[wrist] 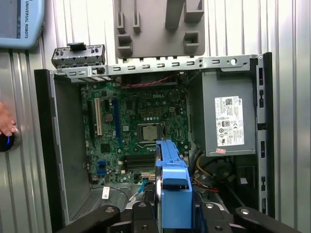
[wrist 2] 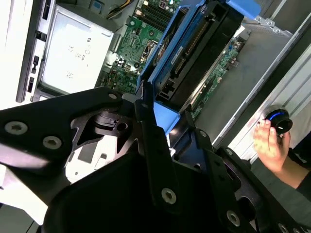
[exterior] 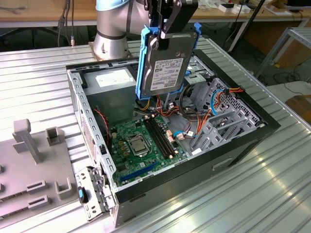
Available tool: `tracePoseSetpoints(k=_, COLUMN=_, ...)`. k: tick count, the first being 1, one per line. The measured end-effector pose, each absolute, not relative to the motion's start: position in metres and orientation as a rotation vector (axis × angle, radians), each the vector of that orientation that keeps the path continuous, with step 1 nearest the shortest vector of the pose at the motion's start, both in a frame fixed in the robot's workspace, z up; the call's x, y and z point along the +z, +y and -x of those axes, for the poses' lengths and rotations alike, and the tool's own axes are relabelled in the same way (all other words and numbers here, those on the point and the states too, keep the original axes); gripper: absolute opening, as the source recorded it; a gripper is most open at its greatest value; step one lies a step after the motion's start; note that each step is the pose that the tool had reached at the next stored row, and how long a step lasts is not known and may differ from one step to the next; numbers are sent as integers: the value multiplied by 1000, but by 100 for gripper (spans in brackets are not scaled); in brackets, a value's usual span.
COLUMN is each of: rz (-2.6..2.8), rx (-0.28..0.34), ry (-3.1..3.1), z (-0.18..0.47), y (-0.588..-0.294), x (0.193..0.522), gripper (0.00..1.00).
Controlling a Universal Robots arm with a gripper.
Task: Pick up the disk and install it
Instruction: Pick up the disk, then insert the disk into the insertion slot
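Note:
The disk (exterior: 167, 63), grey metal with a white label in a bright blue carrier, hangs upright above the open computer case (exterior: 245, 141), over its back half. My gripper (exterior: 163, 31) is shut on the disk's top edge. In the second wrist view the black fingers (wrist 2: 148, 124) clamp the disk itself, between the sides of its blue carrier. The first wrist view looks straight down: the carrier's blue edge (wrist: 172, 194) sits over the motherboard (wrist: 131, 126), beside the power supply (wrist: 228, 121).
A grey drive cage (exterior: 223, 116) with orange and blue cables fills the case's right side in the exterior view. A grey fixture plate (exterior: 29, 165) lies on the ribbed metal table at that view's left. A person's hand (wrist 2: 269, 143) rests on a blue-lit knob beside the case.

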State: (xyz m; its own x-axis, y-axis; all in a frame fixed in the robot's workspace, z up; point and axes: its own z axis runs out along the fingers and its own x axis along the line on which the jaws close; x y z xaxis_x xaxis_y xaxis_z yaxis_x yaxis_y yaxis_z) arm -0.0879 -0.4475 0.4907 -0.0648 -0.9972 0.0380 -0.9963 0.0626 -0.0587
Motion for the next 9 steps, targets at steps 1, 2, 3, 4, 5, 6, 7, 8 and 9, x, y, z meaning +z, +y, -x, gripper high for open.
tracePoseSetpoints(k=1, rz=2140, rx=-108, ry=2281, z=88, y=-447, x=491, gripper=36)
tracePoseSetpoints(k=2, rz=2140, rx=-108, ry=2281, z=87, y=-447, x=491, gripper=36)
tracePoseSetpoints(k=3, rz=2140, rx=-108, ry=2281, z=87, y=-447, x=491, gripper=36)
tracePoseSetpoints(k=4, rz=2140, rx=-108, ry=2281, z=87, y=-447, x=491, gripper=36)
tracePoseSetpoints(k=5, rz=2140, rx=-108, ry=2281, z=87, y=-447, x=491, gripper=36)
tracePoseSetpoints(k=6, rz=2140, rx=-108, ry=2281, z=87, y=-447, x=491, gripper=36)
tracePoseSetpoints(k=7, rz=2140, rx=-108, ry=2281, z=87, y=-447, x=491, gripper=36)
tracePoseSetpoints(k=8, rz=2140, rx=-108, ry=2281, z=87, y=-447, x=491, gripper=36)
tracePoseSetpoints(k=9, rz=2140, rx=-108, ry=2281, z=87, y=-447, x=491, gripper=36)
